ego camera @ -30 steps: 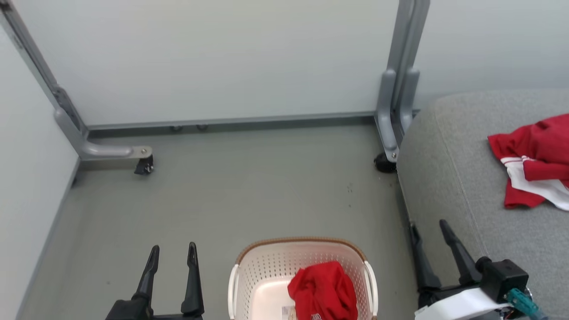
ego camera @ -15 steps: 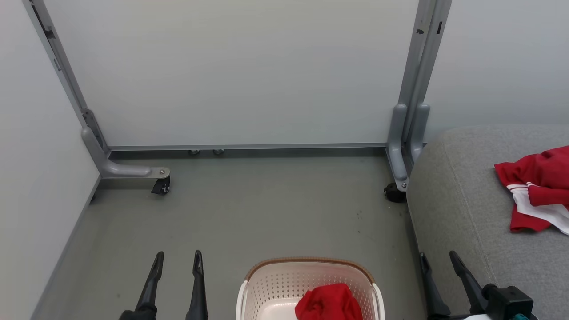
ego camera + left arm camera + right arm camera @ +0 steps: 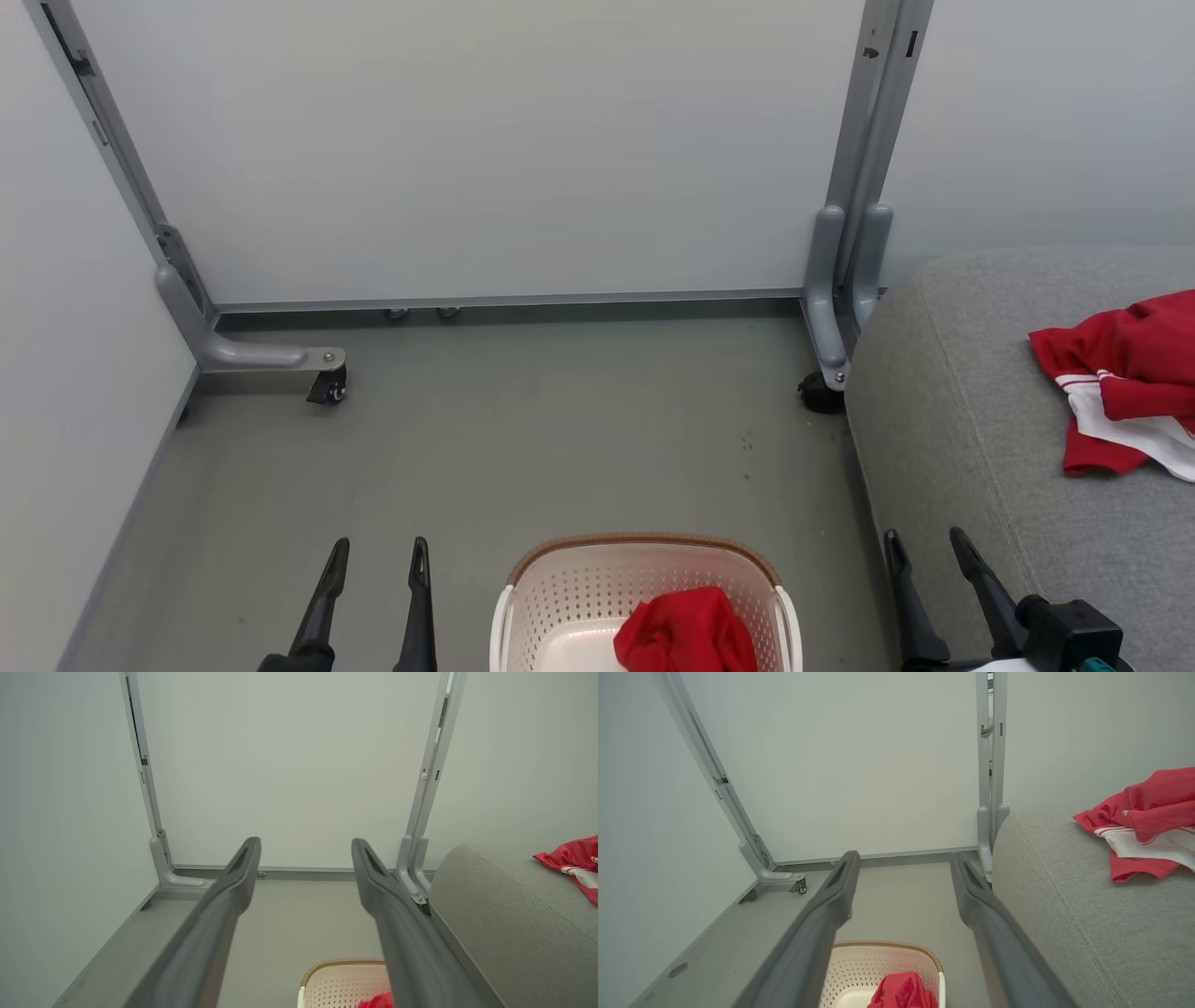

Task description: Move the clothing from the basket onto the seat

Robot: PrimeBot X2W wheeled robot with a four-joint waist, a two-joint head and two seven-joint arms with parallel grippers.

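From where I stand, the job looks half done: one red garment with white panels (image 3: 1125, 378) lies spread on the grey seat (image 3: 952, 420) at the right. The other red garment (image 3: 686, 630) sits crumpled in the right half of the perforated basket (image 3: 644, 544), which stands on the floor (image 3: 523, 439) near the robot. The basket lies between the two arms. The left gripper (image 3: 381, 543) hangs to its left and the right gripper (image 3: 924, 534) to its right, close against the seat's near-left edge. Both have their long dark fingers spread wide with nothing between them. Both sets of fingers point toward the far partition panel (image 3: 504, 149), so the bundle lies back from the fingertips, nearer the robot and lower down. The right arm seems slightly the nearer of the two, since the cloth is heaped toward its side of the basket. It is also the arm beside the seat. The bundle is a rounded heap, and as far as I can tell from its cut-off lower part, it has no clear long axis. My guess is that whichever arm goes must swing inward and tip its fingers down over the rim.
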